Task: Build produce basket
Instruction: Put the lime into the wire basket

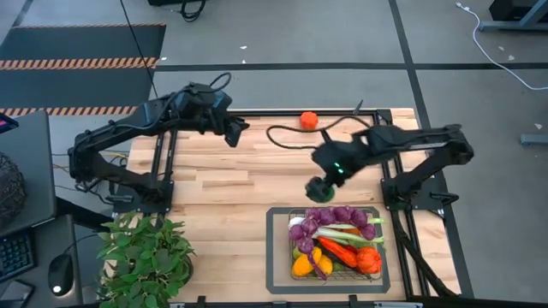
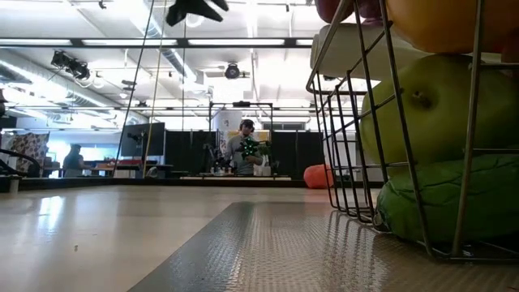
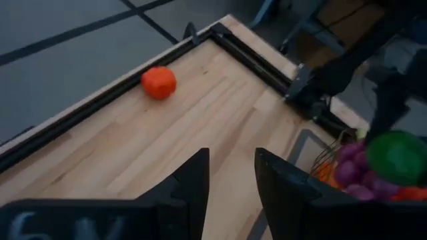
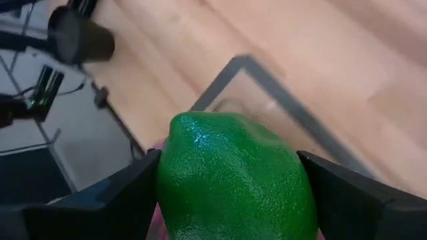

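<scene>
On the left a potted plant [image 1: 144, 257] sits at the counter's near edge, and the left gripper [image 1: 233, 130] waits over the far side, jaws slightly parted on nothing. An orange tomato [image 1: 308, 120] lies unpicked at the far edge. The right gripper [image 1: 320, 189], jaws clamped on a green bell pepper, hovers just beyond the basket [image 1: 328, 278], already heaped with produce [image 1: 334, 242]; judging by this, little remains. Only the right wrist view shows that grip plainly
</scene>
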